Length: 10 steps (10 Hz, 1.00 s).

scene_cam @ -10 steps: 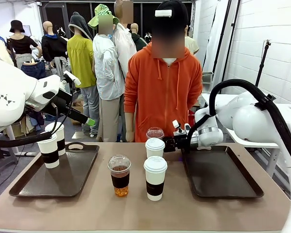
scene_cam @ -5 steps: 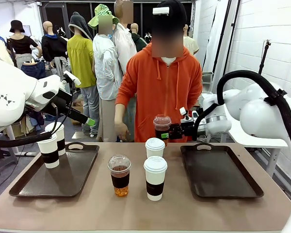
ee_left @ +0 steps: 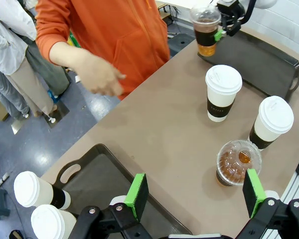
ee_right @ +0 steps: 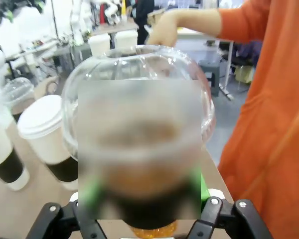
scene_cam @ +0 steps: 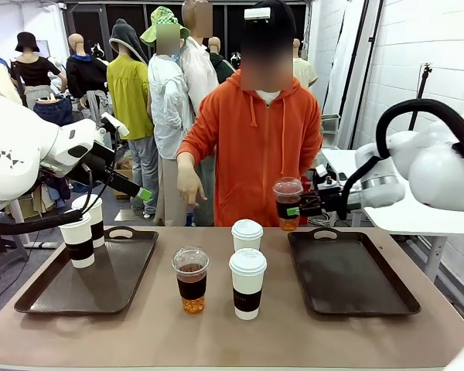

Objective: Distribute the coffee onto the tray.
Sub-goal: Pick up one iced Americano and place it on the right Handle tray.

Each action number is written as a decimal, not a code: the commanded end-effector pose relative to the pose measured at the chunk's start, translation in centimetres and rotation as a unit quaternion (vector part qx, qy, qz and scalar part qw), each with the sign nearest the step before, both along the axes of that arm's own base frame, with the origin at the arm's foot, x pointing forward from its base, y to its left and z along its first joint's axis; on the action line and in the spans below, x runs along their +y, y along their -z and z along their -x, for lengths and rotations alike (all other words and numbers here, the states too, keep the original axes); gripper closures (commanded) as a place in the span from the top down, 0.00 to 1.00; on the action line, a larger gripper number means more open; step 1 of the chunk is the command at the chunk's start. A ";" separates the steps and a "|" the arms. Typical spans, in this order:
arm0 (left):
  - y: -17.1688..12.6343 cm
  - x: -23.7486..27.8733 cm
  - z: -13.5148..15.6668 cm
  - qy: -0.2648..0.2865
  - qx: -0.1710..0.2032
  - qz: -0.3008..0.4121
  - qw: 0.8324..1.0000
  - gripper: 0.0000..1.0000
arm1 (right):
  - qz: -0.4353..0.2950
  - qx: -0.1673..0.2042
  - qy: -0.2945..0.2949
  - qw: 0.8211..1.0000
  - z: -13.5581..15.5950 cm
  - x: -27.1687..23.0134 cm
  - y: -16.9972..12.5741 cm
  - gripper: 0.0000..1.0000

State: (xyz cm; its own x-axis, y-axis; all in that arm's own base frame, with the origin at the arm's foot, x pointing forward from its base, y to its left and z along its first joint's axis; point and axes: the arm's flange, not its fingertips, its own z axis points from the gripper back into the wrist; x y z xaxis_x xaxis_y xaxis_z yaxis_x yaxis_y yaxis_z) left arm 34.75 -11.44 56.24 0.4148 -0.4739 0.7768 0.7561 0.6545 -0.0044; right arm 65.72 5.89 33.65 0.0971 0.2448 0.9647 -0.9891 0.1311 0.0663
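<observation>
One clear dome-lidded cup of brown liquid hangs in the air, clamped at its dark sleeve by the right hand. It sits about over the far corner of the right tray, near the handle. Lowered here, its base could catch the raised rim and tip, spilling coffee; a hard squeeze might also buckle the soft plastic or pop the lid. The right arm reaches in level from the side, fingers horizontal. The left hand hovers by the left tray, jaws spread wide and empty.
</observation>
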 end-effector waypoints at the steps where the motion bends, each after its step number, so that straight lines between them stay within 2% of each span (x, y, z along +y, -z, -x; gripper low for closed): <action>1: 0.1 0.1 0.0 0.003 0.004 0.004 1.000 1.00 | -0.001 -0.008 0.001 1.000 2.6 -1.9 -0.8 0.80; 5: 0.1 0.1 0.0 0.003 0.004 0.004 1.000 1.00 | -0.013 -0.013 0.011 1.000 5.9 -5.8 1.2 0.80; 10: 0.1 0.1 0.0 0.003 0.004 0.004 1.000 1.00 | -0.023 -0.043 0.008 0.999 8.1 -7.1 4.6 0.80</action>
State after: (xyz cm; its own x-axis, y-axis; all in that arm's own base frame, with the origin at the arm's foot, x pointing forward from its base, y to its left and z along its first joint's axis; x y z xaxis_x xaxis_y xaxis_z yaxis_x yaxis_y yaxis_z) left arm 34.75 -11.45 56.24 0.4146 -0.4741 0.7768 0.7562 0.6543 -0.0043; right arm 58.23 -1.39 28.66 0.0603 0.2428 0.9682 -0.9885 0.1495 0.0241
